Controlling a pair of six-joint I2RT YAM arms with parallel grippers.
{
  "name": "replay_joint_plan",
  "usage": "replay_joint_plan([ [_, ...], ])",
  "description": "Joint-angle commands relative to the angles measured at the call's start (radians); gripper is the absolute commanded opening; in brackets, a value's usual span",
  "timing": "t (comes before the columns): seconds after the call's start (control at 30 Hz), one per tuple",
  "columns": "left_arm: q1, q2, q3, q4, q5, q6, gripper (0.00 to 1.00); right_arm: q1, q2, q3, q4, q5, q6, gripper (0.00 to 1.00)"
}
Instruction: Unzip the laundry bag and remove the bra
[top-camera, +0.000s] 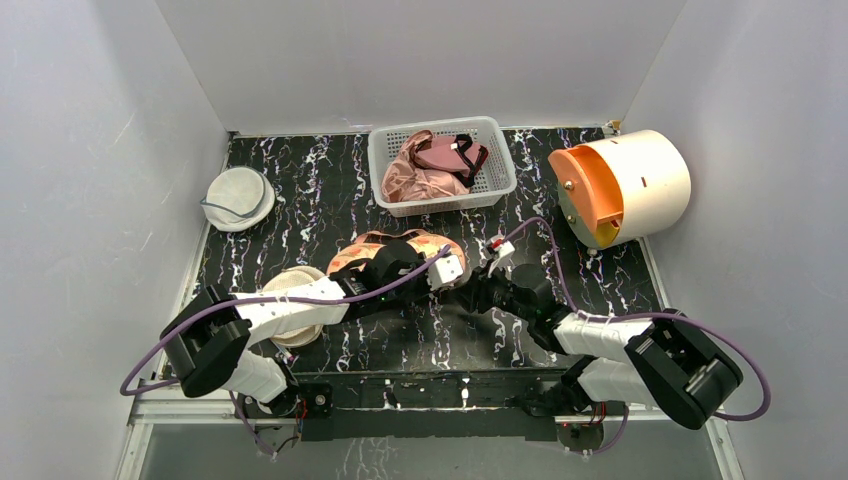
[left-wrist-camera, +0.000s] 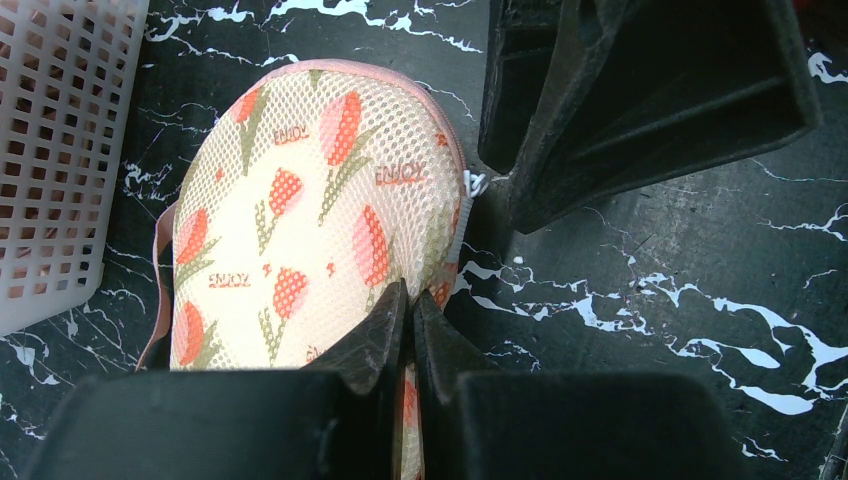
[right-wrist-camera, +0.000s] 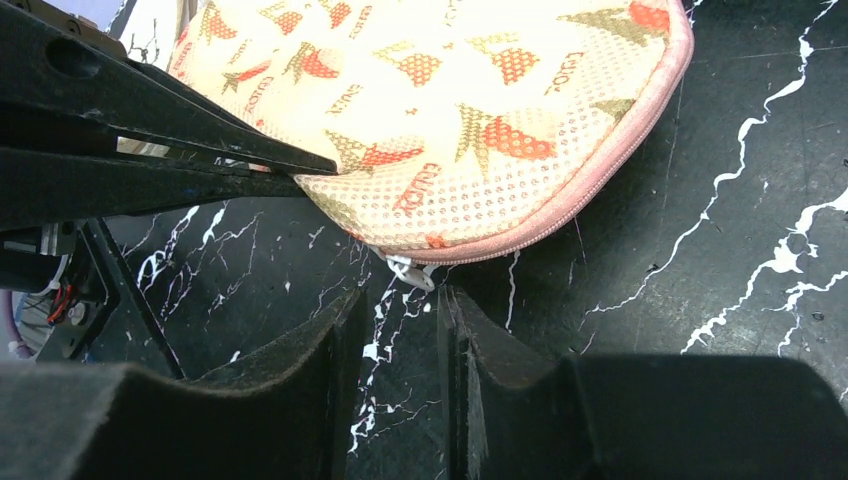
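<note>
Both arms reach low over the table (top-camera: 330, 190) centre. Left gripper (left-wrist-camera: 410, 300) clamped on the edge of the one laundry bag (left-wrist-camera: 300, 200). Right gripper (right-wrist-camera: 395, 300) jaws narrowly apart, gripping nothing, zip pull (right-wrist-camera: 408, 270) just ahead. Bag zipped, long axis left-right, pull at its right end. One basket (top-camera: 450, 205) behind.

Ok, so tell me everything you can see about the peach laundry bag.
The laundry bag is a padded peach mesh pouch printed with red tulips and the word ENJOY, edged by a pink zip that looks fully closed. Its gripped edge is raised off the black marbled table. The left gripper pinches its edge; the right gripper stands slightly open just short of the white zip pull, apparently not touching.
</note>
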Motion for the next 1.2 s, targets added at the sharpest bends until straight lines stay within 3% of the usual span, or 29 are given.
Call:
replay_joint_plan([
  [0.0, -0.005, -0.042, 0.03, 0.003, 0.016, -0.006, 0.0, 0.009, 0.016, 0.041, 0.098, 0.026, -0.007, 0.3],
  [0.4, -0.004, -0.043, 0.035, 0.001, 0.026, -0.007, 0.0, 0.023, 0.063, 0.06, 0.158, 0.039, 0.006, 0.3],
  [1.17, -0.006, -0.079, 0.02, 0.011, 0.046, -0.002, 0.0, 0.025, 0.047, 0.056, 0.096, 0.148, -0.011, 0.0],
])
